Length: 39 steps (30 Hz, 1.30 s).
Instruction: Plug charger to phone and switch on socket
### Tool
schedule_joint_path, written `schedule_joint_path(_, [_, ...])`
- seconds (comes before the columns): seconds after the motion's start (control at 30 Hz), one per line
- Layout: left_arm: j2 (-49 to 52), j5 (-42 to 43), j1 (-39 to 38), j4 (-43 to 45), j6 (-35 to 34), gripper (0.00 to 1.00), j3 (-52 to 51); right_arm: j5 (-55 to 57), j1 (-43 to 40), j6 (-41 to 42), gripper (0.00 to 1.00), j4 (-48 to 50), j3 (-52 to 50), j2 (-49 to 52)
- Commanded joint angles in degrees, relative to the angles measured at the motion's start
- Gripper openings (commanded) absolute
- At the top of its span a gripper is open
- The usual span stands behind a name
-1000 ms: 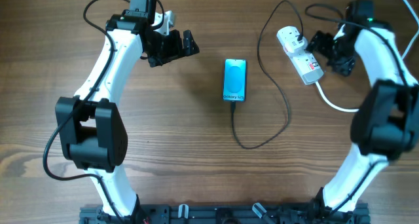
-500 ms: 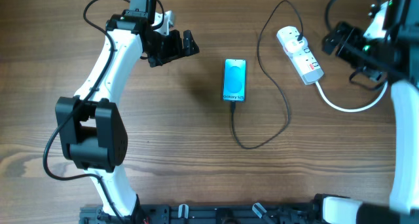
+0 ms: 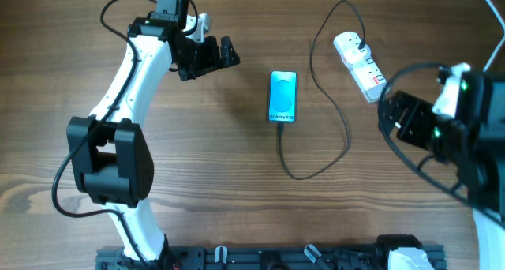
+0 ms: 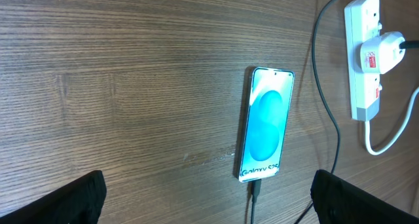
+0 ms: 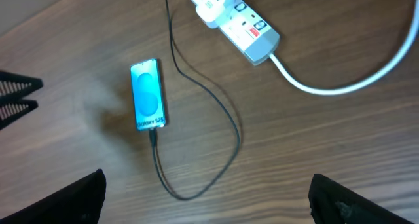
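The phone point(image 3: 283, 96) lies flat mid-table with its cyan screen up; it also shows in the left wrist view point(image 4: 265, 132) and the right wrist view point(image 5: 148, 95). The black charger cable point(image 3: 345, 128) has its tip in the phone's near end and its white plug head point(image 3: 353, 43) sits in the socket point(image 3: 363, 66), a white power strip at the back right. My left gripper point(image 3: 225, 55) is open and empty, left of the phone. My right gripper point(image 3: 394, 112) is open and empty, raised near the strip's cord end.
The strip's thick white cord point(image 5: 340, 83) curves off to the right under my right arm. The cable loops point(image 5: 196, 185) on the wood in front of the phone.
My right arm has pulled back from the power strip toward the front right and risen. The left arm, phone and cable have not moved.
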Motion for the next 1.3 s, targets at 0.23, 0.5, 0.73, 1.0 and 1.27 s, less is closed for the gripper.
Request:
schedule_joint_path(0.23, [0.3,-0.3,0.1,0.0,0.7,1.00,-0.2,0.4,0.3,-0.4,1.00,-9.2,-0.2,0.6])
schedule_joint_path(0.5, [0.3,-0.3,0.1,0.0,0.7,1.00,-0.2,0.4,0.3,-0.5,1.00,-9.3,-0.2,4.7])
schedule_joint_path(0.73, [0.3,-0.3,0.1,0.0,0.7,1.00,-0.2,0.4,0.3,-0.5,1.00,-9.2,-0.2,9.6])
schedule_joint_path(1.0, [0.3,-0.3,0.1,0.0,0.7,1.00,-0.2,0.6,0.3,-0.6,1.00,-6.4,-0.3,9.6])
schedule_joint_path(1.27, [0.3,-0.3,0.1,0.0,0.7,1.00,-0.2,0.9,0.3,-3.7,1.00,-1.7,-0.5,-1.6])
